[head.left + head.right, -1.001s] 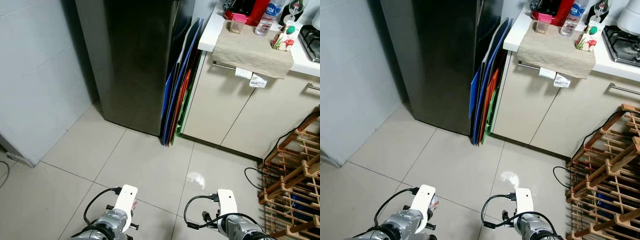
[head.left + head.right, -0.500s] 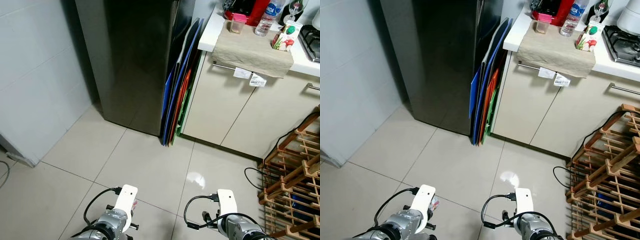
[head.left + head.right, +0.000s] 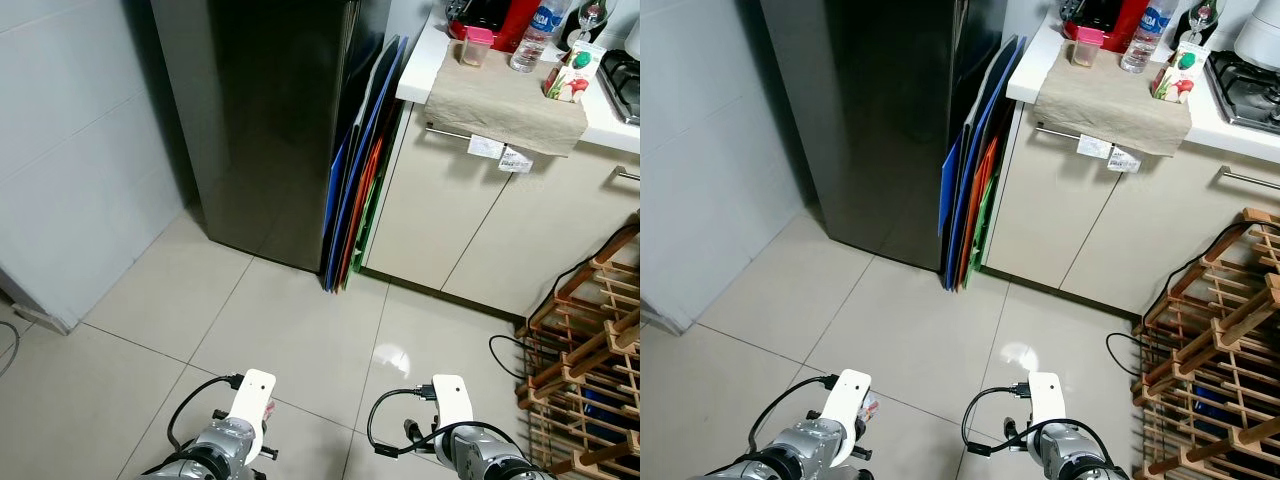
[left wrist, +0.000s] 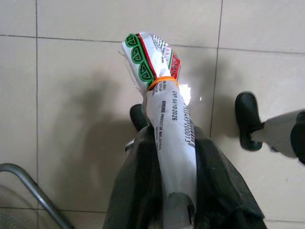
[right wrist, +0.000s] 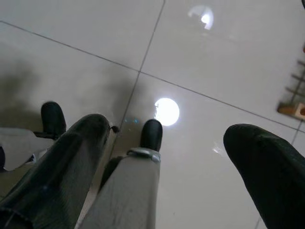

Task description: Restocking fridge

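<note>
We see the left gripper [image 4: 174, 191] low over the floor [image 3: 290, 330], fingers [image 4: 138, 191] clamped on a packet [image 4: 164, 119] tied with an orange band. Right gripper [image 5: 171, 167] hangs beside it, fingers [image 5: 267, 162] apart, holding nothing. Dark fridge [image 3: 270, 110] stands ahead, shut, left of the counter [image 3: 610, 125].

The tiled floor [image 3: 300, 330] lies open ahead, from the arms up to the fridge [image 3: 270, 120]; the fridge's dark closed front blocks the far side; coloured boards [image 3: 352, 200] fill the gap between the fridge and the cabinet [image 3: 470, 220]; a cloth [image 3: 505, 100] hangs over the counter [image 3: 415, 75] edge above the cabinet doors; a wooden rack [image 3: 590, 350] and a black cable [image 3: 505, 350] crowd the floor on the right; a tiled wall [image 3: 70, 150] closes the left.
</note>
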{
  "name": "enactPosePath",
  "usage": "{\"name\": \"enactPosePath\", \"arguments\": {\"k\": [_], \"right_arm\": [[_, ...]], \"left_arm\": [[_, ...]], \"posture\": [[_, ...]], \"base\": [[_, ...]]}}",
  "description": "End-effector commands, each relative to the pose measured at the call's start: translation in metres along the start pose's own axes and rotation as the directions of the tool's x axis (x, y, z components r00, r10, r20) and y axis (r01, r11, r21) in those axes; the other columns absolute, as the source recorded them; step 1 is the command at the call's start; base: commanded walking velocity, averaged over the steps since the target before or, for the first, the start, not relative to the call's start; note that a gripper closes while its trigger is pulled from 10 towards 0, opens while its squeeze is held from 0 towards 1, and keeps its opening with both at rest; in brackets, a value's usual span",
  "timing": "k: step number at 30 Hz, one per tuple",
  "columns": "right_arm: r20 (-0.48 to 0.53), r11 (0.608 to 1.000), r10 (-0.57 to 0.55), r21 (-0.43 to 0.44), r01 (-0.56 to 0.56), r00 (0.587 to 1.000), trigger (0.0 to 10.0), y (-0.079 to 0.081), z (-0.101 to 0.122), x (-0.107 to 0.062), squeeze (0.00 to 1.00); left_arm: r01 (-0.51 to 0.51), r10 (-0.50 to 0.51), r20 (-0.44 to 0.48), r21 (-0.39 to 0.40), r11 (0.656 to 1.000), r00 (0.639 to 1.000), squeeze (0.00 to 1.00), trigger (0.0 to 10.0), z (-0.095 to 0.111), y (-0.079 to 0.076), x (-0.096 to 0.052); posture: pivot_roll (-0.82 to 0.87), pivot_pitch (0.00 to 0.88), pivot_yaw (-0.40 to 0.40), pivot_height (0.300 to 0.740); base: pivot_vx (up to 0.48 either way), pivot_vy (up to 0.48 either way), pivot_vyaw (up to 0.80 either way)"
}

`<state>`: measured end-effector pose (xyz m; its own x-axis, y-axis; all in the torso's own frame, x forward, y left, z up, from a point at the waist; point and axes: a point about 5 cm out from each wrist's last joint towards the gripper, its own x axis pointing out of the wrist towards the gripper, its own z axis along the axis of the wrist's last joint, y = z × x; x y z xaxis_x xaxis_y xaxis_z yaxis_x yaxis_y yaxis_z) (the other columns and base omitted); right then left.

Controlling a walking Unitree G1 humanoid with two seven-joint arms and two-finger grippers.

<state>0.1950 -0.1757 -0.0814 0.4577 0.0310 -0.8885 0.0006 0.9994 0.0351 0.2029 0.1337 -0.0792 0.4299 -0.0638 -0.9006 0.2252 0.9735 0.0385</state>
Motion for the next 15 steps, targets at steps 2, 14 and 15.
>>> {"name": "enactPosePath", "arguments": {"k": [2, 14, 15], "right_arm": [[0.058, 1.0, 0.005, -0.002, -0.005, 0.998, 10.0, -0.001, 0.007, 0.0, 0.15], [0.691, 0.988, 0.1, -0.155, 0.012, 0.716, 10.0, 0.02, 0.16, -0.045, 0.15], [0.734, 0.987, 0.104, -0.16, 0.023, 0.672, 10.0, 0.02, 0.168, -0.053, 0.15]], "left_arm": [[0.009, -0.007, 0.045, -0.05, 0.999, 0.999, 0.0, 10.0, 0.002, -0.002, 0.0], [-0.013, 0.135, 0.759, -0.165, 0.986, 0.636, 0.0, 10.0, 0.177, 0.05, -0.072], [-0.038, 0.146, 0.798, -0.153, 0.988, 0.585, 0.0, 10.0, 0.184, 0.053, -0.081]], "posture": [[-0.06, 0.0, -0.015, 0.74], [-0.03, 0.0, -0.018, 0.74], [-0.02, 0.0, -0.024, 0.74]], "base": [[0.0, 0.0, 0.0], [0.0, 0.0, 0.0], [0.0, 0.0, 0.0]]}}
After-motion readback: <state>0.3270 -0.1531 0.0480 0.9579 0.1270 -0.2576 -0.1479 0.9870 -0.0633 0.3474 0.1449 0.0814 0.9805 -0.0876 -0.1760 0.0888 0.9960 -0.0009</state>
